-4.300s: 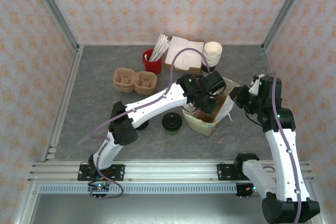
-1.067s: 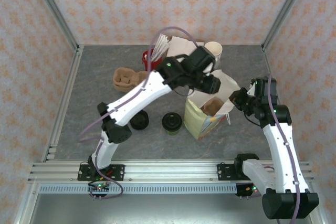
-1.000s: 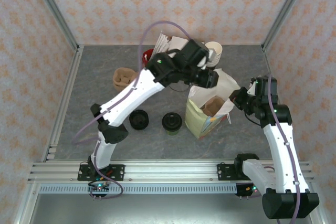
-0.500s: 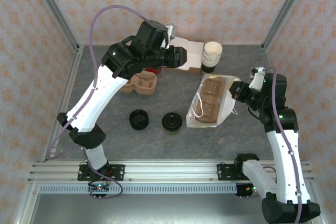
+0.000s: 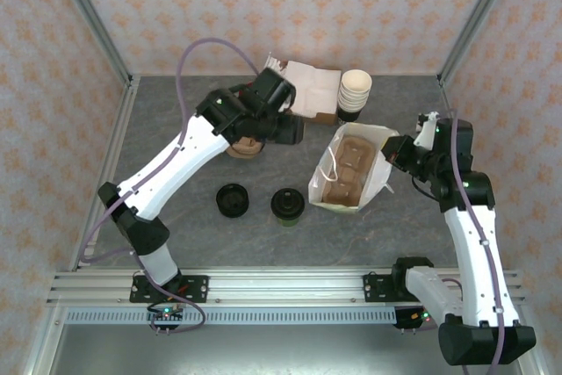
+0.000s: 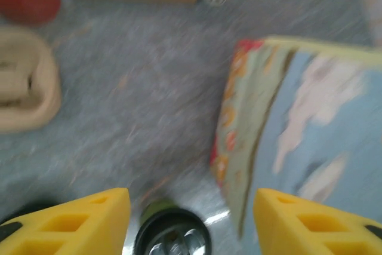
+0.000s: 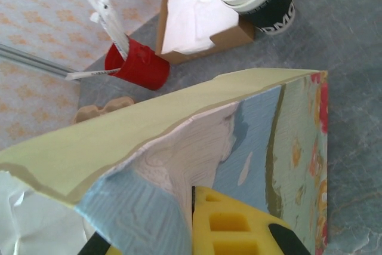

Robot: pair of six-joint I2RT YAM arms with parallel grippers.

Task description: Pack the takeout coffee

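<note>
Top view: coffee [image 5: 287,204] stood on the table, just near-left of the bag [image 5: 320,186] and well apart from the left gripper [image 5: 288,126]. The right gripper [image 5: 395,154] pinched the bag's right rim. If that slipped, the thin paper could slump. The pulp carrier [image 5: 344,169] inside might block the cup.

Left wrist: fingers [image 6: 89,219] were spread and empty, and the glossy round lid looked slippery.

Right wrist: the finger [image 7: 233,225] was clamped on creased printed paper.

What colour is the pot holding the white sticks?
The pot is red, and it shows best in the right wrist view.
</note>
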